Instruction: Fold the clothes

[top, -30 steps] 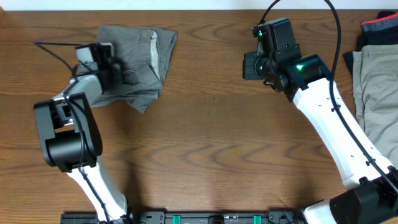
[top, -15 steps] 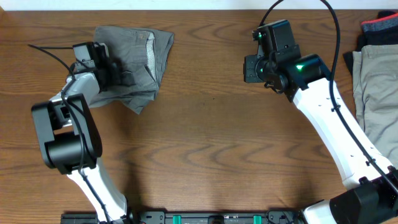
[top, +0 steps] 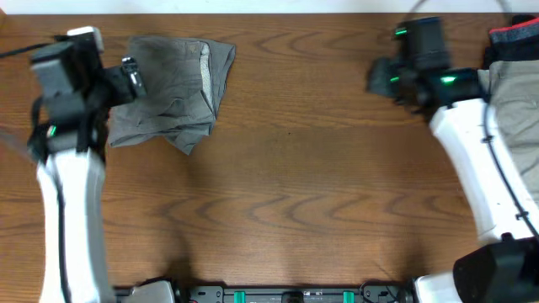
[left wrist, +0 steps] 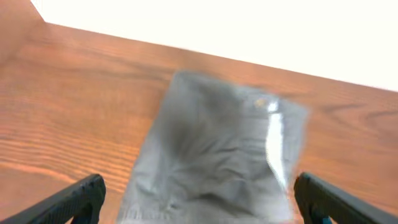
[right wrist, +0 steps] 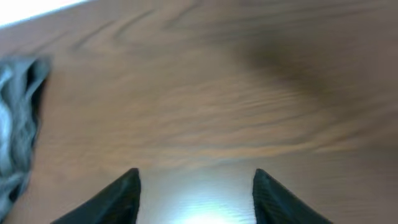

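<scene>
Grey garment lying folded: soft, light, floppy; pinching edge corners looking best. Left gripper gaping just beside garment; right gripper gaping, well apart from it.

Right claw spread above blurred wood table; grey cloth at left edge

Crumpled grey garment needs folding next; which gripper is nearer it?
Left. Left gripper sits at the left edge of the crumpled grey garment; right gripper is far to its right.
</scene>
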Motion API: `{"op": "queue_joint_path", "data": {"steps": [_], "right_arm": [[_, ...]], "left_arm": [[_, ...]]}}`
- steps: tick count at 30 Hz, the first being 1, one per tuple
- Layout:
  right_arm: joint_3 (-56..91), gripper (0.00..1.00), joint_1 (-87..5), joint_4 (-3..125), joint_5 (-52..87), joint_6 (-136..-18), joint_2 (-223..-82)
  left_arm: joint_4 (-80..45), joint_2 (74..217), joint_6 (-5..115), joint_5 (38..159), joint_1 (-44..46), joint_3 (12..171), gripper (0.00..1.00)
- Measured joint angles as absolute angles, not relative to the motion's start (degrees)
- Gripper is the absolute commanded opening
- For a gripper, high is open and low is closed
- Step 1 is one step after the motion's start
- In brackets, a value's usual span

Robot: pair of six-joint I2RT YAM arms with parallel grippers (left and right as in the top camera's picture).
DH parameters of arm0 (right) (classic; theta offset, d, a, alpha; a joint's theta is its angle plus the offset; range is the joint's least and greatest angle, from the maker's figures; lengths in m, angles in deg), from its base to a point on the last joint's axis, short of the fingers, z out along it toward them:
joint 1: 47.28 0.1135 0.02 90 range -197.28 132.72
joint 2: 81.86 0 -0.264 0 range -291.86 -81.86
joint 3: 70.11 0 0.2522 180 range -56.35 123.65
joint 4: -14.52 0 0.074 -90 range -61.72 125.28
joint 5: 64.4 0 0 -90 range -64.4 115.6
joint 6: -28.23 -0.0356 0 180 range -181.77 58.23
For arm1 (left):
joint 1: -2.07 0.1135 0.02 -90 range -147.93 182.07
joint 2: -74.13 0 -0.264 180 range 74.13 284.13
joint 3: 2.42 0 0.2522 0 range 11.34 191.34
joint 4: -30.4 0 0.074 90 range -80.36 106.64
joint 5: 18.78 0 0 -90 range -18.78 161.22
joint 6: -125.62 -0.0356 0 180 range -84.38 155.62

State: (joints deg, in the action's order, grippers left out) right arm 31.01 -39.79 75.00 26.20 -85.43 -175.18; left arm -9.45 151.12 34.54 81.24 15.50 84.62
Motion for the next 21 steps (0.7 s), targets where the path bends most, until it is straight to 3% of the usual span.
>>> {"op": "queue_joint_path", "data": {"steps": [3, 10, 13, 21], "right_arm": [[31.0, 0.51, -48.2, 75.7, 26.6, -85.1, -175.1], [31.0, 0.53, -63.2, 73.2, 27.1, -84.3, -175.8], [31.0, 0.52, -65.9, 70.3, 27.2, -83.0, -177.8], [31.0, 0.49, -68.3, 61.7, 27.1, -79.9, -189.0]], "left_arm": [[-15.0, 145.1, 34.6, 85.3, 15.5, 84.7, 0.99], [-26.1, 143.6, 34.6, 98.2, 15.1, 84.7, 0.95], [-27.4, 145.0, 34.6, 101.7, 13.8, 84.7, 0.89], [-27.7, 150.1, 34.6, 105.3, 4.6, 84.7, 0.88]]}}
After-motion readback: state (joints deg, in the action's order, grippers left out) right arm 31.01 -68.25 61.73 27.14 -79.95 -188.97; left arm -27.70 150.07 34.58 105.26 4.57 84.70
